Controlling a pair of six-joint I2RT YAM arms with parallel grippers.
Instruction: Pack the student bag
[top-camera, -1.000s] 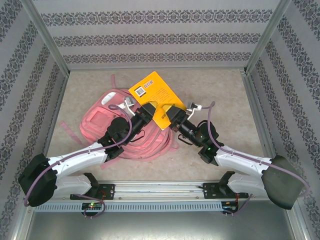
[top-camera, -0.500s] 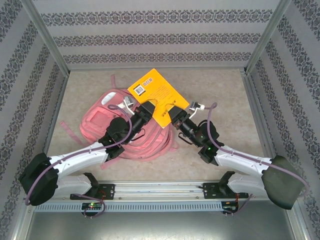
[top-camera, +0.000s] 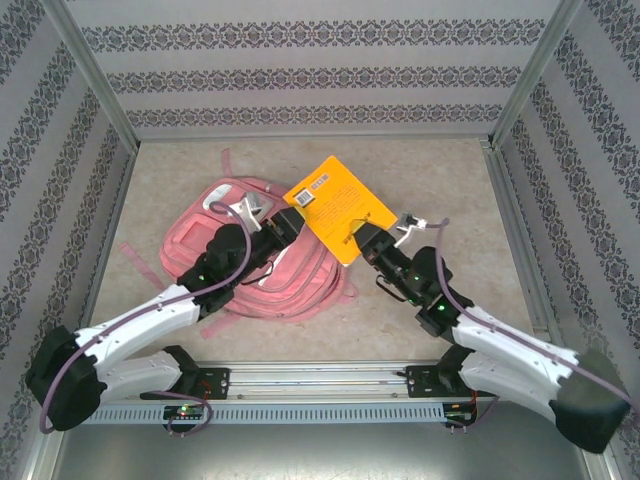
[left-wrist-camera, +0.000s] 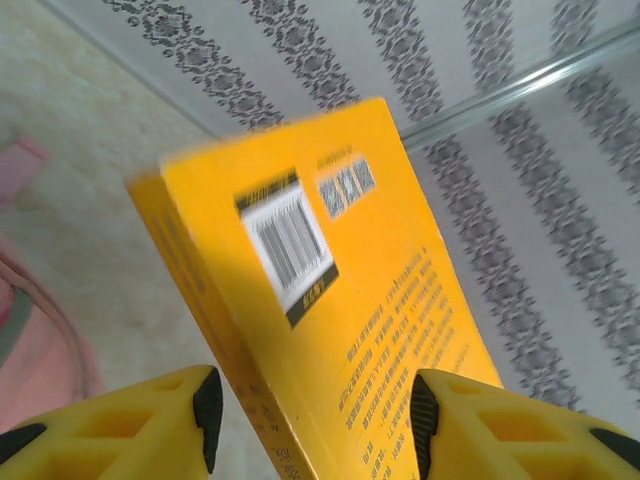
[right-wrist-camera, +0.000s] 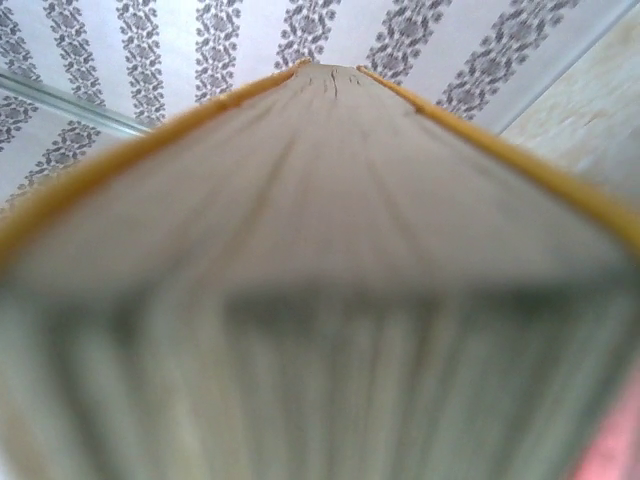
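Student bag (top-camera: 300, 285): lying flat on the table (top-camera: 440, 180), at about 8 o'clock from the table's middle, straps trailing out toward 9 and 11 o'clock.
Bag's make: pink fabric with pale trim, looking slack and collapsed under its own weight.
Handling, judged: probably behaving as light and floppy; walls likely sagging shut unless one side is being held up; cloth giving fair grip, loose straps risking a snag.
Where to hold, judged: the stiffer seam or trimmed rim at the mouth, or the pale top loop at its 12 o'clock end, is offering a better pinch than the middle of a panel.
Mouth: cannot tell whether it is lying unzipped; the left arm is covering much of the upper face.
Yellow book (top-camera: 338, 200): tilting at 1 o'clock of the bag, barcode face up, overhanging the bag's right edge.
Left gripper (left-wrist-camera: 312, 425): jaws standing apart with the book's spine corner between them; the left finger (left-wrist-camera: 205, 405) is showing a gap to the cover.
Right gripper (top-camera: 358, 236): meeting the middle of the book's lower-right side and looking clamped on the page edge, which is looming blurred before its wrist camera.
Step, judged: the book is passing to the right arm alone, ahead of going into the bag.
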